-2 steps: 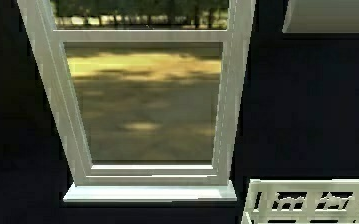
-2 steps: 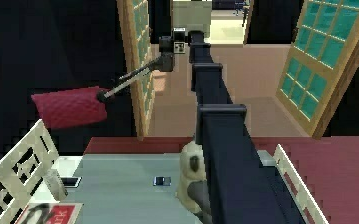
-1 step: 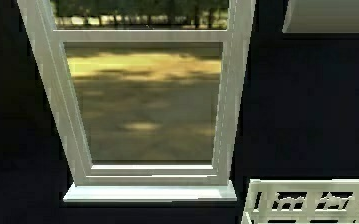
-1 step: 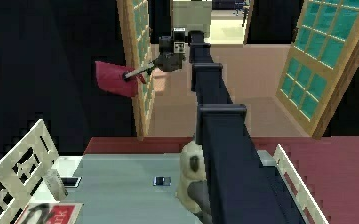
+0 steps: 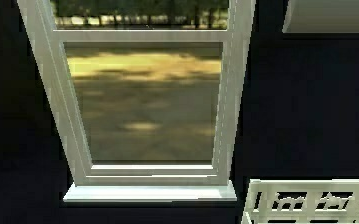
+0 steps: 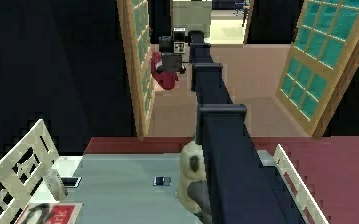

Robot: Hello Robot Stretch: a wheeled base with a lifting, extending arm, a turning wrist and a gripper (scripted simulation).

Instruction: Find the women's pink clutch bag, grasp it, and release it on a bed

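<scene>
gripper (image 6: 167, 62) at arm's (image 6: 222, 110) far end holds red blob (image 6: 166, 77), hanging clear of floor (image 6: 257, 75). jaw gap: cannot tell.

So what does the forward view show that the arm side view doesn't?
Forward view: a white-framed window in a dark wall, looking onto sandy ground and trees. Arm side view: the dark arm, its gripper holding a reddish-pink thing clear of the floor, teal-paned doors, and a grey-blue surface with small items. Both: apparently the same white slatted rail, at the arm side view's left.
</scene>
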